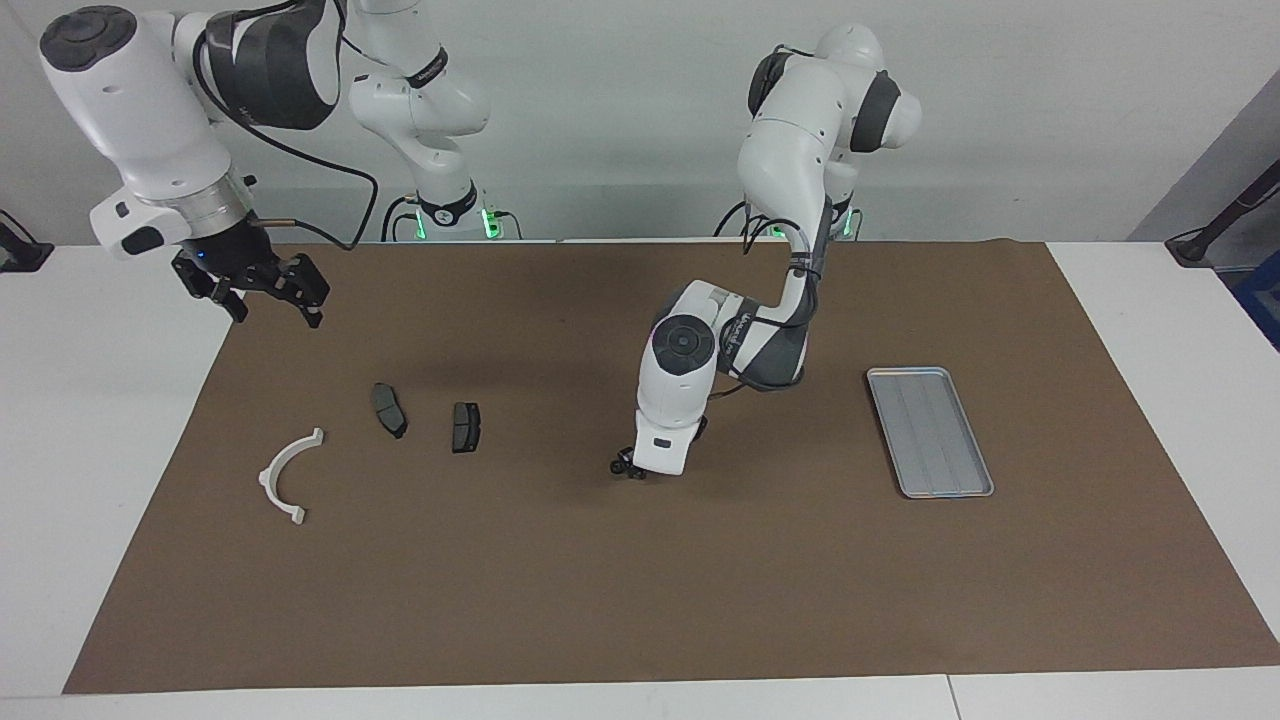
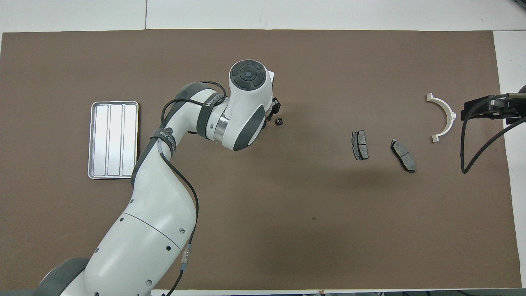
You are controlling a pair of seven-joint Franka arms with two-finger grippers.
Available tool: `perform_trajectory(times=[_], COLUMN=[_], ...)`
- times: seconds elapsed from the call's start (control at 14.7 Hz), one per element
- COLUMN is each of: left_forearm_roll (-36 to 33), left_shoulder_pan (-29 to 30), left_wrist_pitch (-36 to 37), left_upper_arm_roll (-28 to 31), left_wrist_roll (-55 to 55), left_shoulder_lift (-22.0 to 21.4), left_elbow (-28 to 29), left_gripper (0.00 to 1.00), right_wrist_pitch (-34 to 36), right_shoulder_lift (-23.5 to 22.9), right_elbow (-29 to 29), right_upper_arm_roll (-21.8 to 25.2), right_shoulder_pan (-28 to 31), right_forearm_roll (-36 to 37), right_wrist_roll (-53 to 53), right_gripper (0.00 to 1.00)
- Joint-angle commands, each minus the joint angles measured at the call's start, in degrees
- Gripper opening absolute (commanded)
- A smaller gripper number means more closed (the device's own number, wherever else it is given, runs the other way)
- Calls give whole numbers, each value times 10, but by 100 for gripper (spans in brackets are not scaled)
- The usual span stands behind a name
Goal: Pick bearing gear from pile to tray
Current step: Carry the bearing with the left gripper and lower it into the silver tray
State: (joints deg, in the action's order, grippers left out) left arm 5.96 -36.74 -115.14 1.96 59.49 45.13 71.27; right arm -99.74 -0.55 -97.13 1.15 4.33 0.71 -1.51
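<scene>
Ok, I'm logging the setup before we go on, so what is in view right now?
mat: one, brown, covering the table's middle
table: one, white
tray: one, silver-grey, toward the left arm's end
bracket: one, white half-ring, toward the right arm's end
brake pads: two, dark grey, beside the bracket
round piece: one visible, black, mid-mat
left tool: low over the mat, beside the round piece
right tool: open, idle above the mat's edge
</scene>
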Motion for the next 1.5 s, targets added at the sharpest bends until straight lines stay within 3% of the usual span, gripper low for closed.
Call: perform_trajectory(times=[0.0,0.14,0.34,0.48,0.61,0.75,0.95,1.23,1.43], left_forearm_roll=[-8,-8,-7,-7,-7,-9,-9,-9,-9], left_shoulder_pan=[-13,-13,-15,-15,-13,2,36,94,145], left_wrist_pitch=[-16,-16,-13,-3,17,23,30,19,21], left_upper_arm_roll=[10,10,11,13,30,34,33,33,33], left_wrist_roll=[12,12,18,20,20,15,-30,-158,-243], left_shoulder_lift=[-18,-18,-18,-19,-29,-70,-148,-277,-343], left_elbow=[28,29,27,26,23,37,118,292,359], left_gripper=[67,56,17,4,2,2,2,3,3], right_wrist_pitch=[-15,-15,-15,-15,-15,-15,-15,-15,-15], right_shoulder_lift=[15,15,15,15,15,15,15,15,15], right_elbow=[-20,-20,-22,-22,-22,-22,-21,-21,-21], right_upper_arm_roll=[-7,-7,-7,-7,-7,-7,-7,-7,-7], right_shoulder_pan=[13,13,17,19,18,18,18,18,18], right_forearm_roll=[-12,-12,-12,-12,-12,-12,-12,-12,-12], right_wrist_roll=[12,12,24,23,22,22,22,22,22], right_gripper=[100,100,100,100,100,100,100,100,100])
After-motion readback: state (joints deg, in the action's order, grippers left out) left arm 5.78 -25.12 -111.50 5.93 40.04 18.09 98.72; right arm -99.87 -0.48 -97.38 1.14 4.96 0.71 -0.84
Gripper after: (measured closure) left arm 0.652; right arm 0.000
